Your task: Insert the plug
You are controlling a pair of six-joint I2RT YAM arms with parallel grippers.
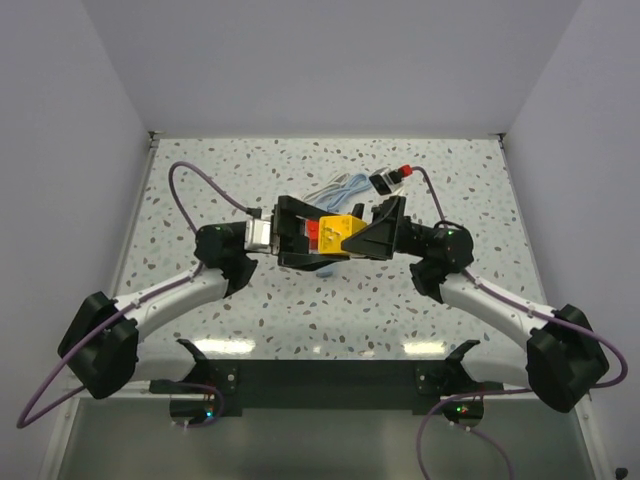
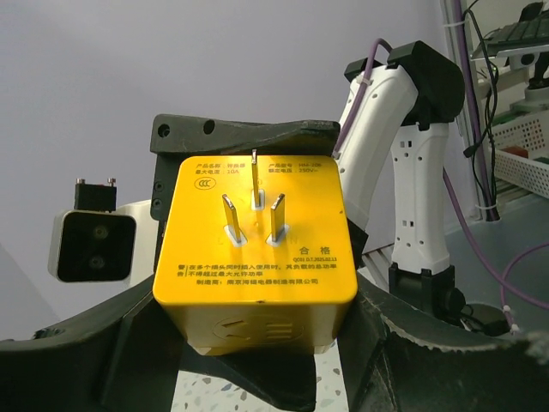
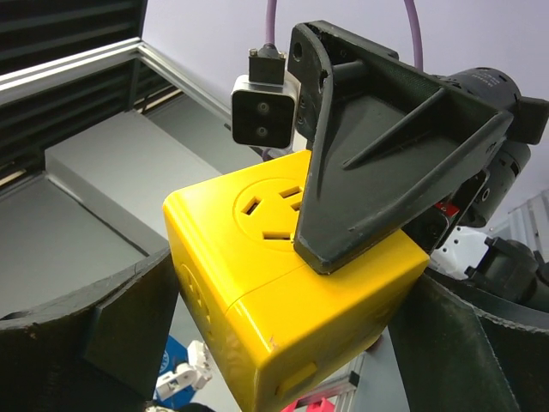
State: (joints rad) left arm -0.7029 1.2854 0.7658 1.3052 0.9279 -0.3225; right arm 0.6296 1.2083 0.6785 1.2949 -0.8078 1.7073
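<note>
A yellow cube plug [image 1: 338, 232] hangs above the middle of the table between both arms. In the left wrist view its three metal prongs [image 2: 256, 206] face the camera. My left gripper [image 2: 257, 343] is shut on the cube from both sides, and one of its fingers [image 3: 386, 172] lies across a socket face of the plug [image 3: 283, 283]. My right gripper [image 3: 283, 352] stands open around the cube, with a gap showing at its left finger [image 3: 86, 326]. One right finger [image 2: 249, 137] shows behind the plug [image 2: 257, 249].
A white and blue cable bundle [image 1: 345, 186] lies on the speckled table [image 1: 200, 190] behind the grippers. Something red [image 1: 312, 232] shows beside the cube. Purple cables loop from both arms. White walls enclose the table.
</note>
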